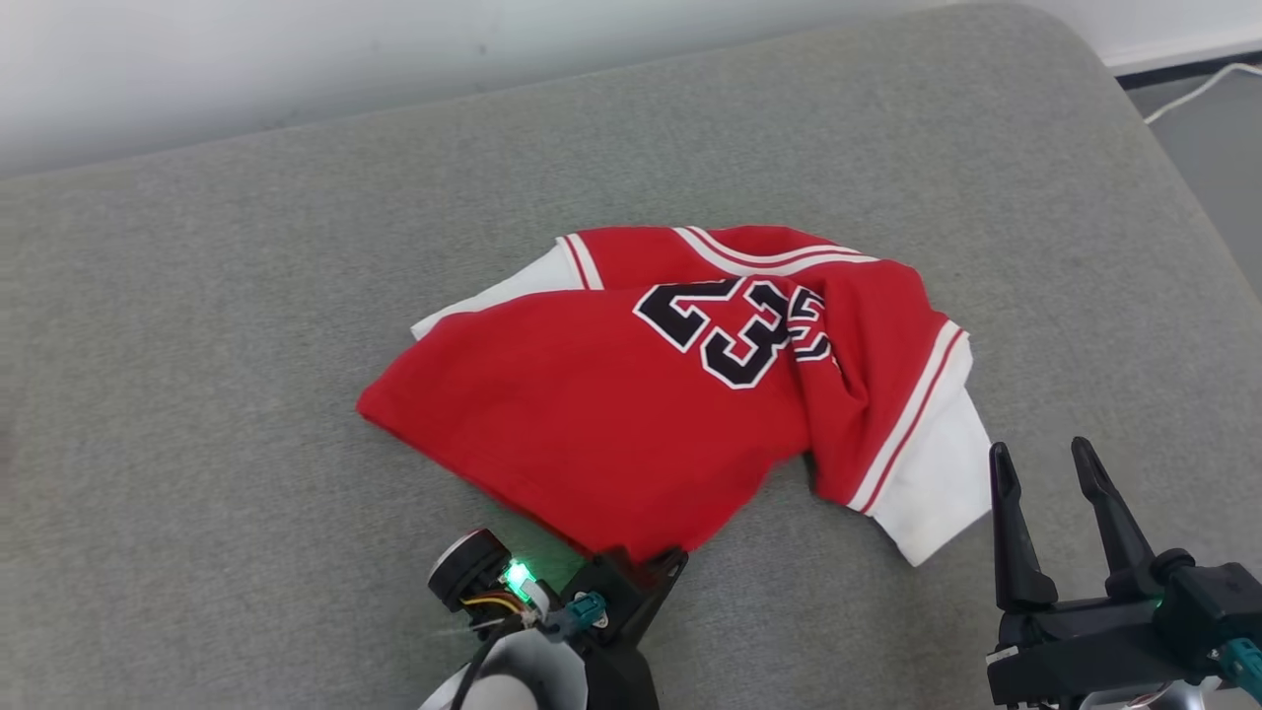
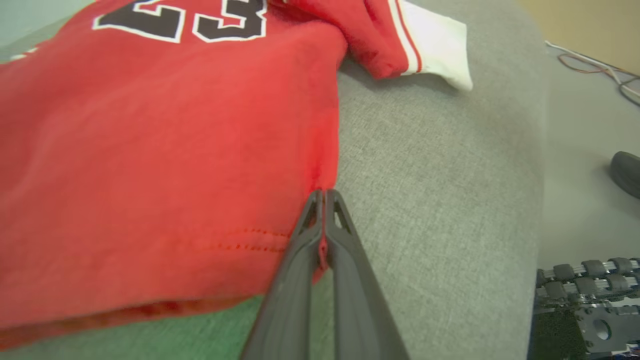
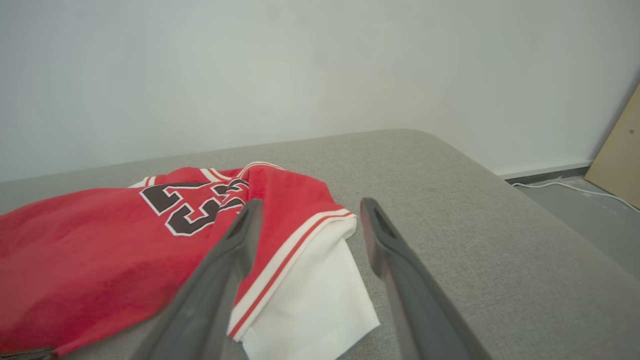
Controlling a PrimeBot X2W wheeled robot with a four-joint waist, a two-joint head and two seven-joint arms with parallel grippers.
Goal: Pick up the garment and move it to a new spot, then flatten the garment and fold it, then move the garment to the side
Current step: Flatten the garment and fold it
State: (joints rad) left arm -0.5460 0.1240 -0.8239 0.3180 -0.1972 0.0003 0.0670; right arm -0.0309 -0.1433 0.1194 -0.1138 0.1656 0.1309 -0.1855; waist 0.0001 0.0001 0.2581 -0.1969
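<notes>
- Since the left gripper [image 2: 324, 192] is pinched together on the near hem corner of the garment [image 1: 611, 414], with red cloth showing between its fingers in the left wrist view, we log it as a grip. Agree?
- Agree. The garment lies crumpled mid-way across the grey cushion [image 1: 197, 394], number 23 [image 1: 720, 330] facing up, with a fold flopped over the digits on the right.
- Risk we flag: the bite is thin, right at the corner. We judge a fast lift could slip the hem out. It may also hold one layer only, and the shirt would drag bunched.
- Further right, the white sleeve [image 1: 937, 483] lies just beside the right gripper [image 1: 1045, 454], whose fingers stand apart with nothing between them. If the left lifts alone, we expect that sleeve to trail and tuck under.
- Anything hidden?
- In the head view the hem covers the left fingertips, so we cannot tell how many layers are caught. The far sleeve is mostly under the body. Both arms are cut off at the near edge. The right fingers do not touch the cushion. A cable [image 1: 1193, 89] on the floor, far right, runs out of frame.
</notes>
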